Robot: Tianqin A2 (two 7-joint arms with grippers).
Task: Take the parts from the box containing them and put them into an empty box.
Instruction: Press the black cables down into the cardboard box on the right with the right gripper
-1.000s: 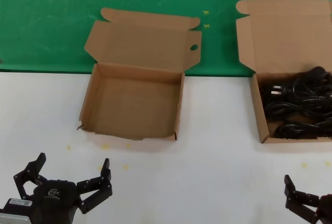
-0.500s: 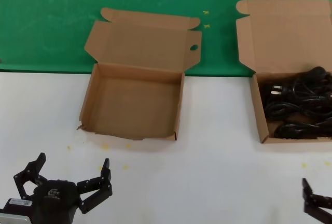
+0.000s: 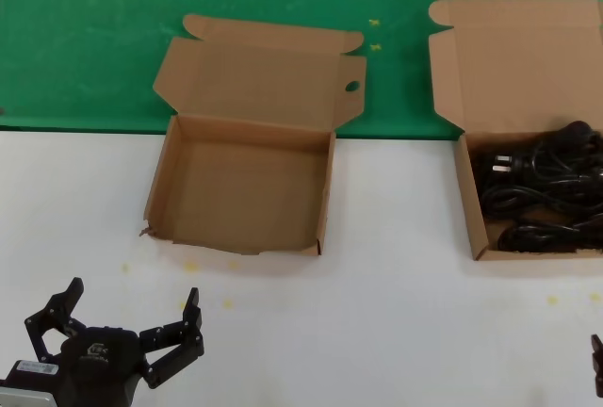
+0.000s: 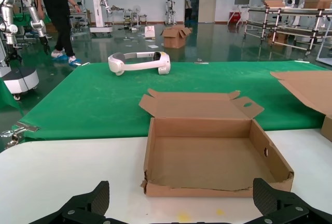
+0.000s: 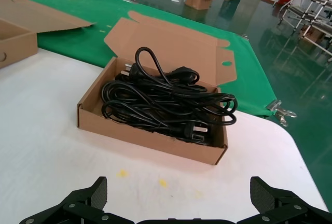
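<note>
Sliding steadily out of the head view, the right gripper [image 3: 597, 365] now shows only a sliver at the lower right corner, where a second ago much of it was visible; everything else has stayed put. Its own wrist view shows both fingertips [image 5: 85, 199] spread wide apart above the white counter [image 3: 396, 284], holding nothing. The left gripper [image 3: 127, 322] hovers well above the near left of the counter, fingers splayed wide and empty. The power cords [image 5: 166, 99] lie coiled in a tangled black heap inside the cardboard box with the cords [image 3: 471, 209] at the right, its lid flap raised behind it. Well to its left sits the empty cardboard box [image 3: 155, 190], ragged along its low front edge, its lid flap with a small round hole [image 3: 351, 86] lying back on the green mat [image 3: 94, 40]
</note>
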